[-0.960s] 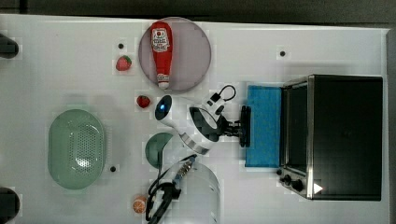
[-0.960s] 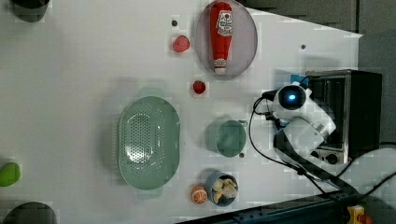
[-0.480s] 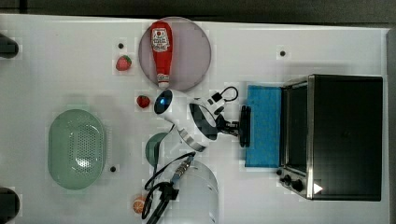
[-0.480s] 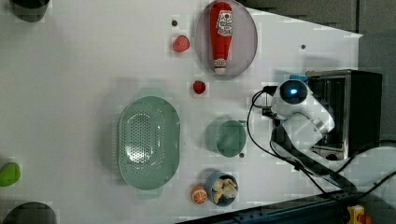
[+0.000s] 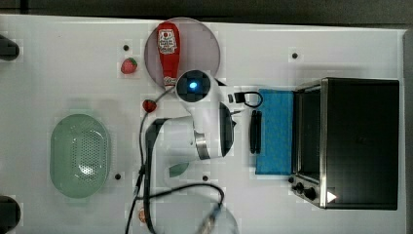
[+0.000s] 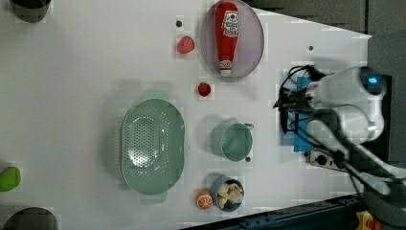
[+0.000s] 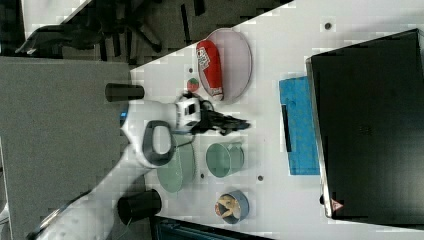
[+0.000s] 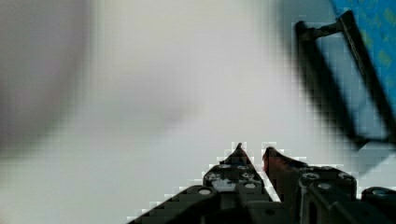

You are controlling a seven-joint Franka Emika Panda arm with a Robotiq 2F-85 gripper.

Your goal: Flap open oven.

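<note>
Tabletop clutter on the white table (image 5: 58,68)

A red ketchup bottle (image 5: 167,52) lies on a round grey plate (image 5: 207,41) near the top view's upper edge, with a strawberry (image 5: 128,66) just beside the plate on the top view's left and a smaller red fruit (image 5: 149,105) below it. A pale green perforated colander (image 5: 80,156) sits well apart toward the top view's left. In the left view, a green cup (image 6: 233,141) stands right of the colander and directly above a small blue bowl (image 6: 229,193) holding pale food pieces, with an orange fruit (image 6: 204,200) touching that bowl. A green object (image 6: 8,178) sits at the left view's left edge.
</note>
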